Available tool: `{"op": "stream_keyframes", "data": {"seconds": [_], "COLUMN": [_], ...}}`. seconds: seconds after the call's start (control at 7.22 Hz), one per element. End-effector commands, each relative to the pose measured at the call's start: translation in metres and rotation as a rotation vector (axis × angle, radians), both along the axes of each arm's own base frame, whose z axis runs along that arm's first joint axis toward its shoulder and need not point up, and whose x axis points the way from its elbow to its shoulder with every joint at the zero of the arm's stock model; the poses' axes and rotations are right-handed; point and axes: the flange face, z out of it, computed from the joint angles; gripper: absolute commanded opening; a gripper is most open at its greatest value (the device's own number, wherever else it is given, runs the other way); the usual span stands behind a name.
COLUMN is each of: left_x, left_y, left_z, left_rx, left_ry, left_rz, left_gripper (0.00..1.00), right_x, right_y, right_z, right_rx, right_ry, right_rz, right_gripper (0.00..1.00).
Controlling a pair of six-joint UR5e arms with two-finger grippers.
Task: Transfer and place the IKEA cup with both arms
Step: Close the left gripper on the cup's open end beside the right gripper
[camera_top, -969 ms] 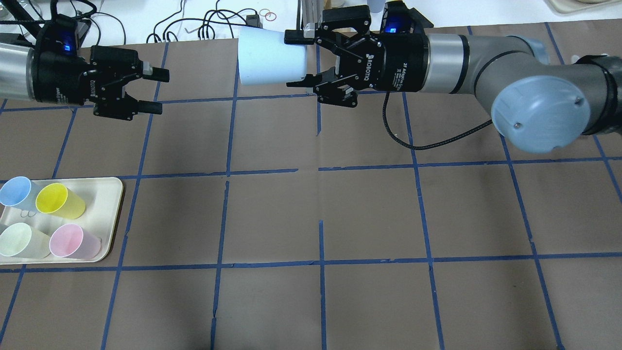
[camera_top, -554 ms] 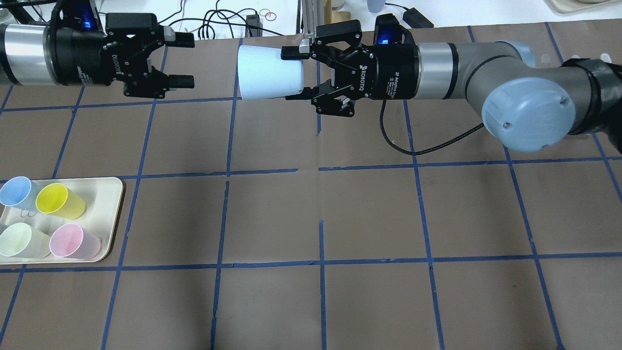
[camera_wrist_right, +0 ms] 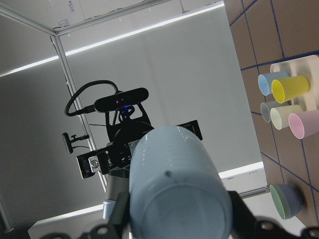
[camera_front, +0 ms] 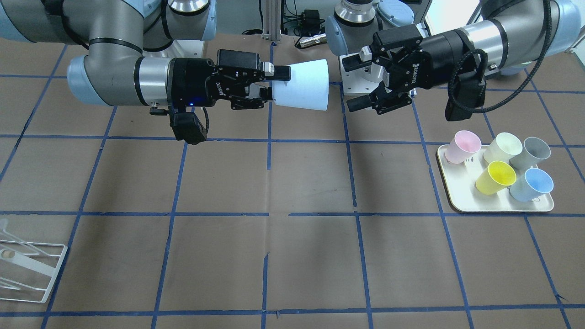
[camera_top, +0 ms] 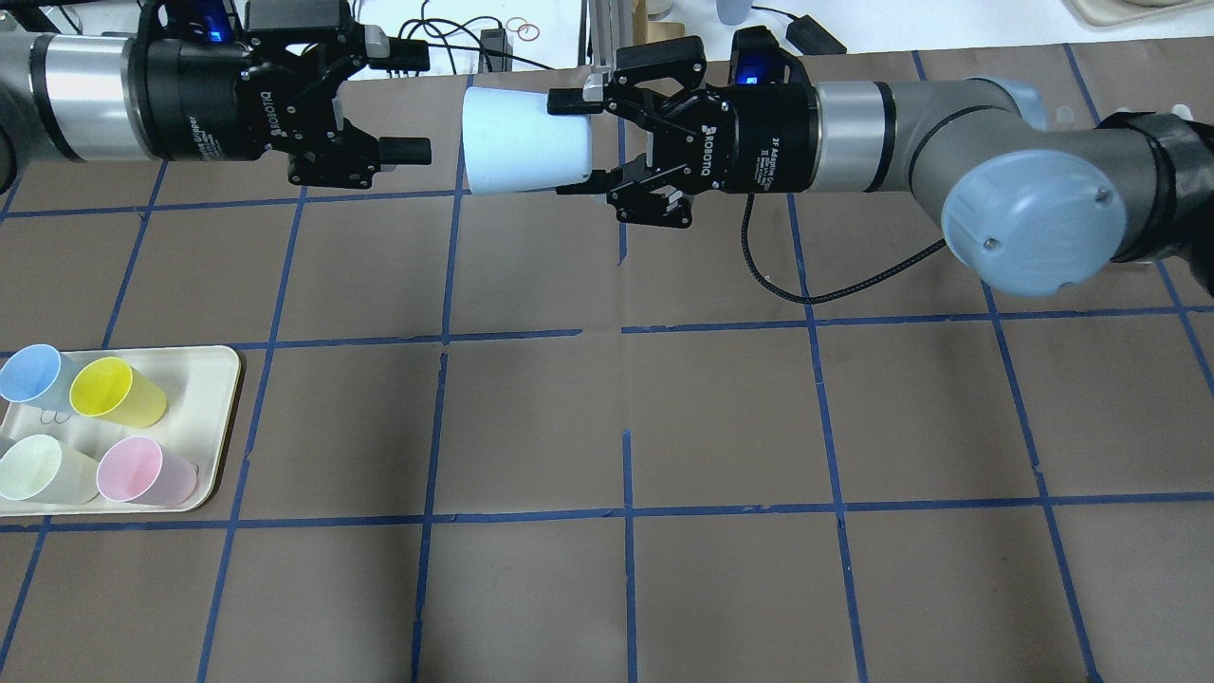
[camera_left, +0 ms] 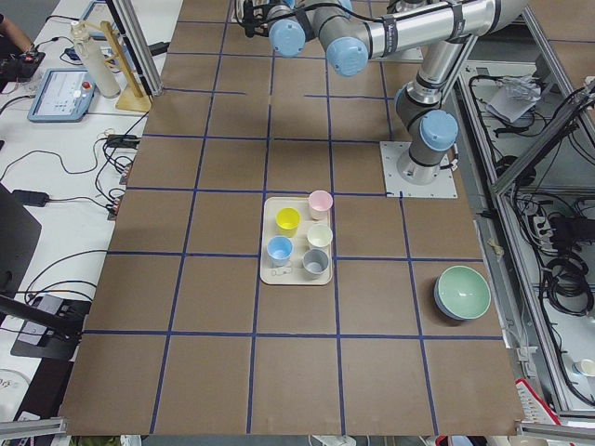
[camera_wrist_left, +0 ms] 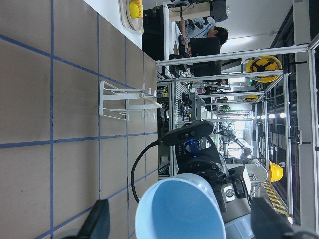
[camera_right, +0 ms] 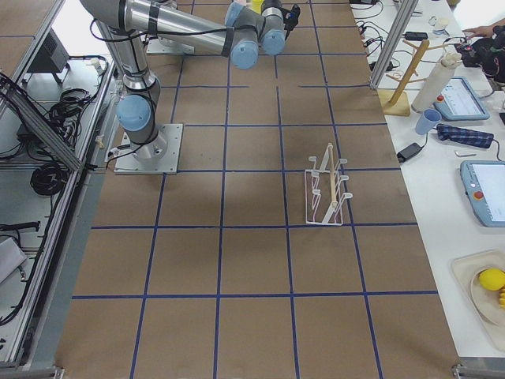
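The pale blue IKEA cup (camera_top: 522,142) lies horizontal in the air over the far middle of the table. My right gripper (camera_top: 567,144) is shut on its narrow base end, and its wide mouth faces my left gripper (camera_top: 410,95). The left gripper is open, level with the cup, and a short gap away from the rim. In the front view the cup (camera_front: 302,86) sits between the right gripper (camera_front: 273,83) and the open left gripper (camera_front: 352,83). The left wrist view looks into the cup's mouth (camera_wrist_left: 179,209) between its fingers (camera_wrist_left: 97,224). The right wrist view shows the cup's base (camera_wrist_right: 174,196).
A cream tray (camera_top: 211,379) at the near left holds the twin blue cup (camera_top: 28,372), a yellow cup (camera_top: 109,389), a pink one (camera_top: 142,470), a pale green one (camera_top: 38,467) and a grey one (camera_front: 532,153). A white wire rack (camera_front: 27,269) and a green bowl (camera_left: 462,293) stand apart.
My left gripper has moved right and toward the far edge, closing on the cup's mouth, still open. The right gripper with the cup has shifted only slightly.
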Motion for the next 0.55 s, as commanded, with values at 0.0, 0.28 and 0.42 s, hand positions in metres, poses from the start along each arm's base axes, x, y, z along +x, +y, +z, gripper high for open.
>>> {"op": "stream_keyframes", "data": {"seconds": [0.0,0.28,0.42], "left_x": [-0.0170,-0.0200,-0.0205], "left_y": [0.0099,0.0131,0.0154], "left_z": [0.0039,0.0070,0.0111], "left_rx": [0.061,0.057,0.048], "left_ry": [0.010,0.009,0.008], "left_rz": [-0.016,-0.020,-0.020], "left_gripper": [1.00,1.00,1.00], "right_x": [0.0000,0.0000,0.0000], "right_y": [0.0001,-0.0002,-0.0007], "right_z": [0.0004,0.0011,0.0025], "right_rx": [0.003,0.017,0.017], "right_ry": [-0.001,-0.001,-0.001], "right_rz": [0.000,0.000,0.000], "right_gripper": [0.00,0.00,0.00]}}
